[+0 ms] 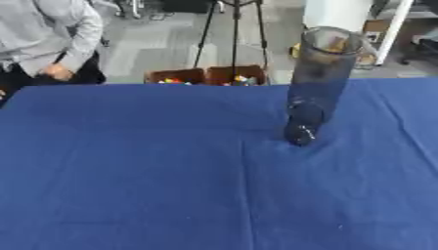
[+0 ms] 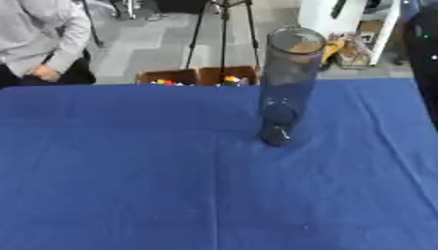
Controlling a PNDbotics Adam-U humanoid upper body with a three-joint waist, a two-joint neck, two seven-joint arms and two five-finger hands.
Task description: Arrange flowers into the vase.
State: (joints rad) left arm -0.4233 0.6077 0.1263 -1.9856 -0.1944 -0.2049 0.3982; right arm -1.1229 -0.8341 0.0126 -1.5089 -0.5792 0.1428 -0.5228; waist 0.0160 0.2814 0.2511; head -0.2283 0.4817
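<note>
A tall clear glass vase (image 1: 321, 83) stands upright on the blue cloth-covered table (image 1: 128, 171), right of the middle and toward the far side. Its open mouth (image 2: 295, 40) faces up and I see nothing inside it. No flowers show in either view. My left hand is not in view. In the right eye view a dark shape (image 2: 424, 58) runs down the upper right edge, and I cannot make out what it is.
Two brown boxes (image 1: 207, 75) holding small colourful items sit just behind the table's far edge. A tripod (image 1: 232, 29) stands on the floor behind them. The blue cloth has a few creases around the vase.
</note>
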